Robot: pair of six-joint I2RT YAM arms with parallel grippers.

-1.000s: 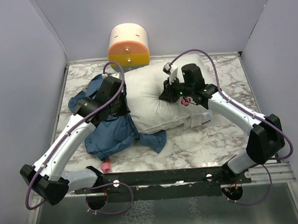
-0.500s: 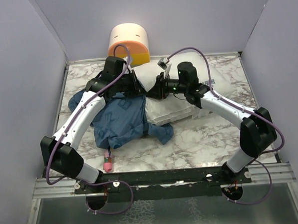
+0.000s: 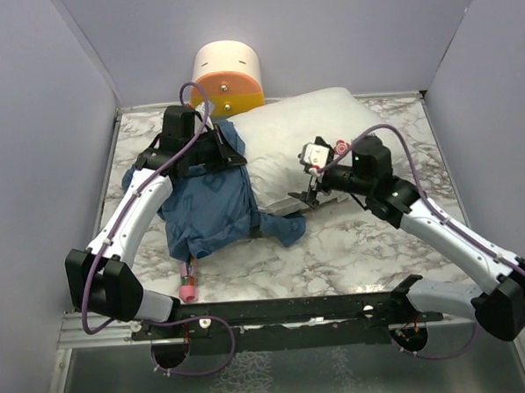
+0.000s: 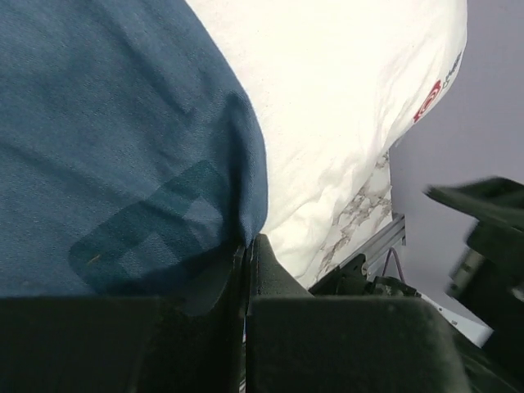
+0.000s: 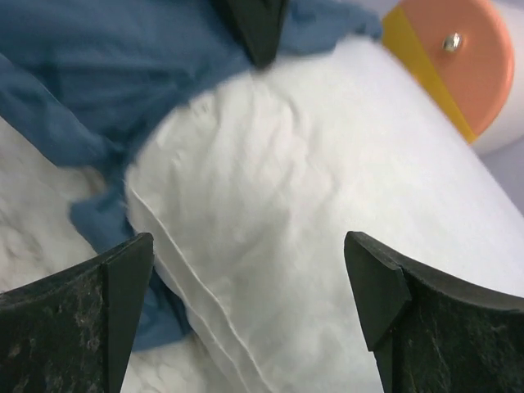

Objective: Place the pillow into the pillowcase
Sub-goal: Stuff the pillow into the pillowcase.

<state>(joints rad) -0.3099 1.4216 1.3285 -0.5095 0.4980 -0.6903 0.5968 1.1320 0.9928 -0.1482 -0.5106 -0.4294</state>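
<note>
Blue cloth is nipped between the closed fingers of the left gripper (image 4: 247, 246). It is a fold of the pillowcase (image 4: 106, 123), held at the left end of the pillow (image 4: 327, 106).

Writing: a darker teal blocky print (image 4: 155, 221) sits on the pillowcase just beside the fingers, letter-like but not legible. A red roundel logo (image 4: 427, 105) with dark lettering shows on the pillow's far end, too small to read.

Right gripper (image 5: 250, 262): jaws wide apart, gripping nothing, set over the pillow's near left corner with its stitched edge between them. Whether it touches the pillow cannot be told.

The pillowcase lies bunched left of the pillow, overlapping its left end. A cream-and-orange cylinder (image 3: 228, 79) stands behind the pillow's left corner. The marble table (image 3: 370, 239) lies under the pillow.
</note>
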